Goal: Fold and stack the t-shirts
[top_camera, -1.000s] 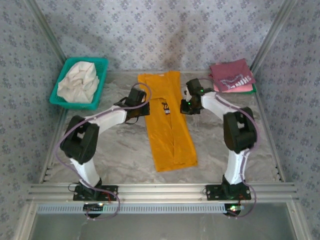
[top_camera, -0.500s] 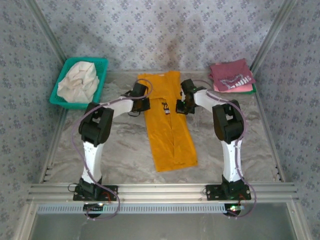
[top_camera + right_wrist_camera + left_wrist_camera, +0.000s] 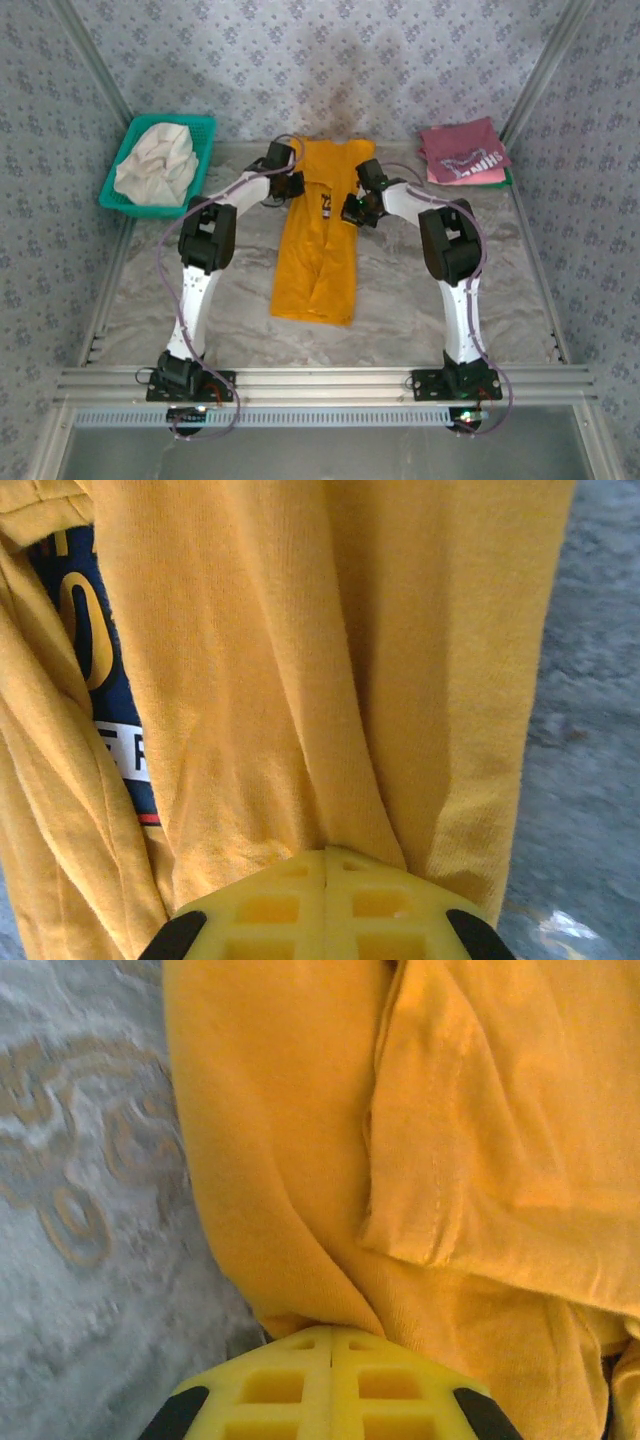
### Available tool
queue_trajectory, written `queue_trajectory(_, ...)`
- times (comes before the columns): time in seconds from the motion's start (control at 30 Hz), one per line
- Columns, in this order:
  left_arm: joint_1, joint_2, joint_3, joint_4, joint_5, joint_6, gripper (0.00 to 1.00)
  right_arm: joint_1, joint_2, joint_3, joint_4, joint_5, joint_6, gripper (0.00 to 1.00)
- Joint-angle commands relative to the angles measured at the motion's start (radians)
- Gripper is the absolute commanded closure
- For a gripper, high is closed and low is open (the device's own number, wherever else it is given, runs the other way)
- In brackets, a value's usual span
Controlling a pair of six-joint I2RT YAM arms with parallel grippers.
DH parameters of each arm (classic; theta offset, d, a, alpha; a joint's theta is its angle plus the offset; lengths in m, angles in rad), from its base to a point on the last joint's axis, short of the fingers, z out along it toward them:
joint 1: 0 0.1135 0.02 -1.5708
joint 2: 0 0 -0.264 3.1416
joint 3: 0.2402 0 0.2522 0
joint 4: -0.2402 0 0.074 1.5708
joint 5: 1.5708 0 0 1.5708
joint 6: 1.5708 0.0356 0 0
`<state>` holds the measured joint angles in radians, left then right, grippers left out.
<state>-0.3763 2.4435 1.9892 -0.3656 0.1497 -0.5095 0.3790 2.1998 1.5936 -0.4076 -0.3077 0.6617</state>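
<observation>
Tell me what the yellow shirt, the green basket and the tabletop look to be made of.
Yellow shirt: soft matte knit, likely cotton; it shows a stitched hem and drapes in folds. Green basket: probably moulded plastic, judging by its uniform colour and thin rim. Tabletop: marble-patterned surface with grey veining; stone or printed laminate, cannot tell.

The right tool (image 3: 326, 862) pinches the mustard-yellow shirt (image 3: 300, 680), its dark blue print (image 3: 95, 650) showing.

Both arms reach forward, left hand (image 3: 285, 184) and right hand (image 3: 352, 210) clamped closed.
</observation>
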Motion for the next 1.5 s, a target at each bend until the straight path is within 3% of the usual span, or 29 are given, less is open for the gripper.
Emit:
queue_trajectory(0.0,0.007,0.034,0.103,-0.093,0.026,0.012,1.0,-0.028,0.077,0.021,-0.072,0.033,0.033,1.0)
queue_trajectory(0.2,0.011,0.018,0.091,-0.104,0.021,-0.009,1.0,-0.101,0.076,0.067,-0.104,0.056,0.02,1.0)
queue_trajectory(0.43,0.014,-0.065,0.021,-0.088,-0.029,-0.006,1.0,-0.115,0.061,0.093,-0.117,0.02,-0.01,1.0)
queue_trajectory(0.5,0.014,-0.122,0.003,-0.096,-0.067,0.022,0.85,-0.109,0.035,0.102,-0.12,0.012,-0.015,1.0)
queue_trajectory(0.57,0.014,-0.198,-0.033,-0.082,-0.11,0.043,0.71,-0.104,-0.003,0.108,-0.131,-0.001,-0.02,0.9)
queue_trajectory(0.7,0.014,-0.406,-0.221,-0.006,-0.116,0.059,0.52,-0.101,-0.11,0.105,-0.144,-0.074,-0.025,0.77)
queue_trajectory(0.77,0.011,-0.547,-0.4,0.106,-0.082,0.048,0.47,-0.09,-0.211,0.044,-0.147,-0.093,-0.062,0.68)
queue_trajectory(0.83,0.01,-0.713,-0.634,0.264,-0.046,0.007,0.27,-0.067,-0.37,-0.115,-0.086,-0.066,-0.102,0.55)
queue_trajectory(0.87,0.01,-0.796,-0.762,0.334,-0.032,-0.026,0.09,-0.055,-0.465,-0.23,-0.033,-0.059,-0.116,0.49)
queue_trajectory(0.9,0.01,-0.865,-0.859,0.38,-0.008,-0.057,0.02,-0.05,-0.543,-0.332,0.003,-0.058,-0.114,0.45)
queue_trajectory(0.93,0.01,-0.929,-0.958,0.41,0.041,-0.079,0.02,-0.049,-0.624,-0.461,0.039,-0.075,-0.097,0.43)
queue_trajectory(1.0,-0.008,-1.021,-1.081,0.33,0.117,-0.11,0.07,-0.053,-0.752,-0.661,0.064,-0.166,-0.047,0.52)
queue_trajectory(1.07,-0.054,-1.098,-1.167,0.226,0.158,-0.138,0.37,-0.054,-0.857,-0.791,0.018,-0.221,-0.004,0.57)
queue_trajectory(1.23,-0.186,-1.218,-1.316,0.137,0.214,-0.259,0.38,-0.119,-1.089,-0.985,-0.079,-0.263,0.058,0.53)
queue_trajectory(1.47,-0.239,-1.168,-1.435,0.24,0.334,-0.316,0.39,-0.288,-1.06,-1.064,-0.124,-0.35,-0.025,0.53)
